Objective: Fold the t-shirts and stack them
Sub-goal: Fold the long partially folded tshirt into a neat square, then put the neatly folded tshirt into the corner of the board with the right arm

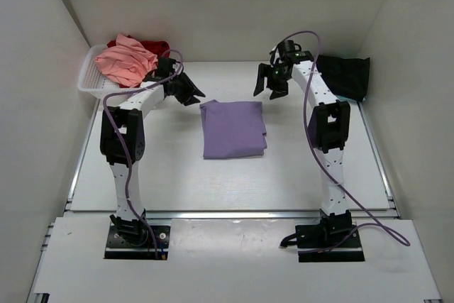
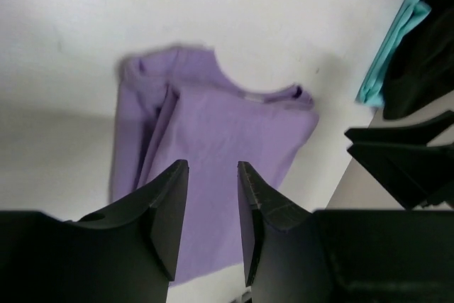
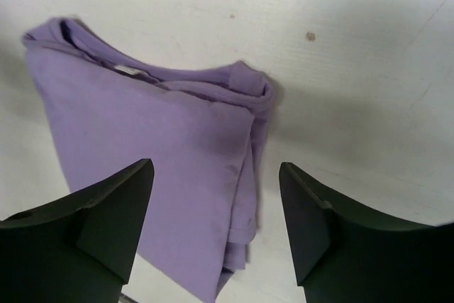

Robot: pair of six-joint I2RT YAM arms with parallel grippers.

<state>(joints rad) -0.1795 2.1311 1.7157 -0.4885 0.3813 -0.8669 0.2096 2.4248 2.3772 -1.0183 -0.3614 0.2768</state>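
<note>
on the middle of the white table [image 1: 142, 168] the lavender-purple t-shirt [image 1: 233, 129] lies folded into a flat, nearly rectangular packet. no gripper touches it.

the left gripper [image 1: 190, 94] hangs above the far left corner of this shirt. in the left wrist view its 2 fingers [image 2: 170, 211] stand apart with a narrow gap, and nothing is between them; below them the shirt [image 2: 213, 140] shows its round neckline and some folded layers along 1 side.

the right gripper [image 1: 269, 90] hangs above the far right corner of the same shirt. in the right wrist view its fingers [image 3: 113, 211] are spread wide and hold nothing; under them the shirt [image 3: 142, 147] shows a corner where several layers are stacked.

at the far left corner of the table stands a white mesh basket [image 1: 89, 79]. a salmon-pink t-shirt [image 1: 126, 60] is heaped in it, and a red t-shirt [image 1: 154, 47] lies behind that one.

at the far right a black t-shirt [image 1: 344, 76] lies well apart from the lavender one. the left wrist view shows a teal t-shirt [image 2: 394, 54] touching the black one [image 2: 425, 47], with its edge coming out from beneath.
</note>
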